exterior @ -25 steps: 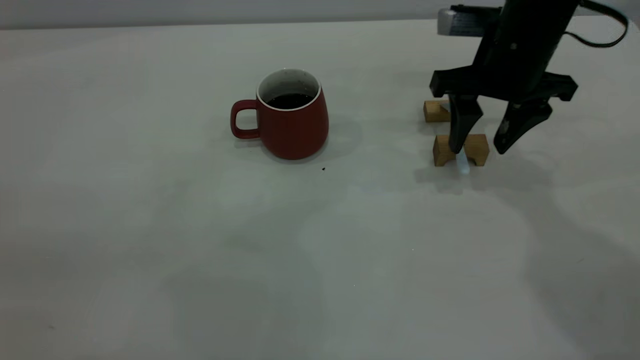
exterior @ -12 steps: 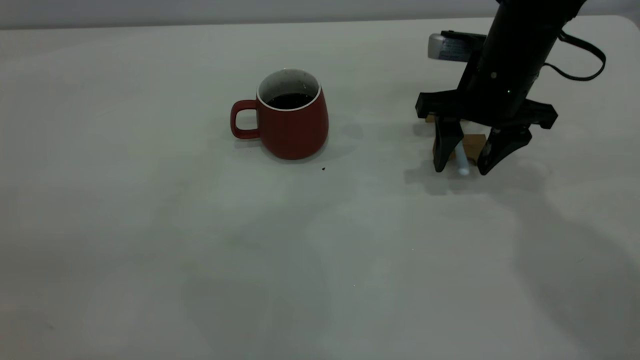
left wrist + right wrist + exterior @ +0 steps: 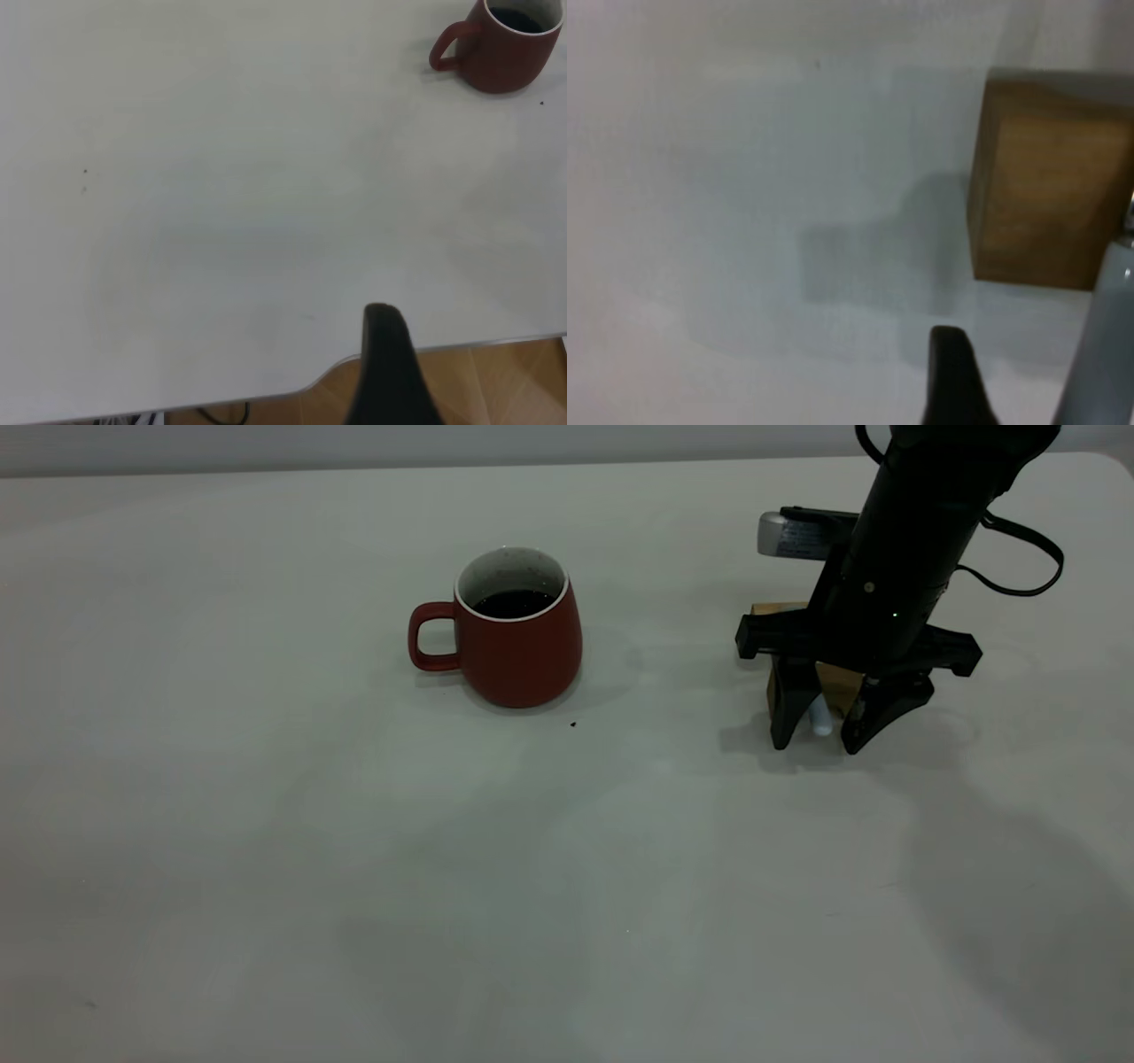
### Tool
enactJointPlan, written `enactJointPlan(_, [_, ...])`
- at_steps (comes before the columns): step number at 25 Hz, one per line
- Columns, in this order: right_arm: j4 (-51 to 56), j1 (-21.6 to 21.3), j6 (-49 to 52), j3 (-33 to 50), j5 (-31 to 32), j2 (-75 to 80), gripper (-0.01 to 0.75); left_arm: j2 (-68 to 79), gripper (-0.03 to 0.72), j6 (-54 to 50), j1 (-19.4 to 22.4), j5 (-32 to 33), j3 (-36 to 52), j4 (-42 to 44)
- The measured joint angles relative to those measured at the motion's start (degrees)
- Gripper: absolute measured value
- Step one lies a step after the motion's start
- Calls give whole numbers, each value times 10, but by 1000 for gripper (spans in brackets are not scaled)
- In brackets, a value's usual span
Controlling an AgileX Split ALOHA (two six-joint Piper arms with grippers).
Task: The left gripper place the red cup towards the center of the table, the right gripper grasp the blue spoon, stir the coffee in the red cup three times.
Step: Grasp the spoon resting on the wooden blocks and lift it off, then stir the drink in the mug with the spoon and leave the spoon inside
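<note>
The red cup (image 3: 518, 646) stands upright near the middle of the table (image 3: 266, 824), handle to the left, with dark coffee (image 3: 514, 604) inside. It also shows far off in the left wrist view as the red cup (image 3: 500, 49). My right gripper (image 3: 817, 742) is open, low over the table at the right. Its fingers straddle the pale handle of the blue spoon (image 3: 820, 717), which rests on a wooden block (image 3: 840, 680). In the right wrist view the blue spoon (image 3: 1103, 345) runs beside one finger (image 3: 952, 381). The left arm is parked at the table's edge; one finger (image 3: 388, 363) shows, nothing beside it.
A second wooden block (image 3: 772, 609) lies behind the right gripper, mostly hidden by it. A tiny dark speck (image 3: 573, 724) sits on the table right of the cup. The table's edge (image 3: 443, 347) and wooden floor show beneath the left gripper.
The right gripper has come down and slightly leftward, from above the blocks to around the spoon's handle, fingertips near the table. The cup has not moved.
</note>
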Motion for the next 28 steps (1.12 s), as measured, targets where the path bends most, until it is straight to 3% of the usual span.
enactJointPlan(5, [0,0,0,0,0,0,336,0,560,0,0,0,0,0])
enactJointPlan(9, [0,0,0,0,5,-2,122,0,560,0,0,0,0,0])
enactJointPlan(21, [7,-1,1,0,112,-100,126,0,560,0,0,0,0,0])
enactJointPlan(25, [101,21,-16,0,126,-145,126,0,560,0,0,0,0,0])
enactJointPlan(28, [230,39,-73,-13,150,-147,126,0,560,0,0,0,0,0])
